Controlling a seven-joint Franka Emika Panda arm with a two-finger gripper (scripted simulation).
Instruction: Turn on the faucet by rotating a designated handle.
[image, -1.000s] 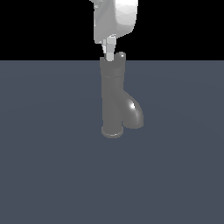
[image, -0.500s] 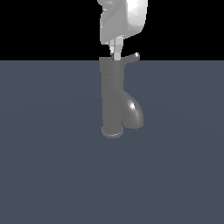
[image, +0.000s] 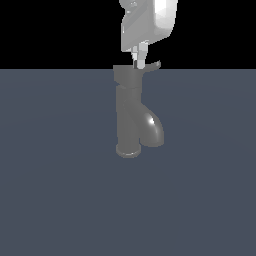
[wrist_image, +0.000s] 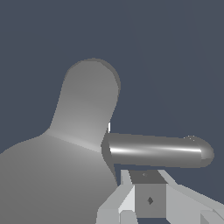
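Note:
The faucet (image: 129, 112) is a grey upright cylinder on a round base flange, with a thick glossy curved spout (image: 153, 130) low on the exterior view's right. Its thin handle (image: 153, 66) sticks out from the wide top cap toward the exterior view's right. My white gripper (image: 141, 63) hangs from above with its fingertips at the cap's top edge, touching the root of the handle. The fingers look pressed together with no gap and hold nothing. In the wrist view the spout (wrist_image: 157, 151) is a shiny bar just ahead of my gripper (wrist_image: 148, 194), with the handle (wrist_image: 89, 100) beyond it.
The faucet stands alone on a flat dark blue-grey floor (image: 60, 200) that runs to a black background. Nothing else shows near it.
My gripper has shifted toward the exterior view's right along the cap. The handle, not seen sticking out at first, now projects to the right of the cap.

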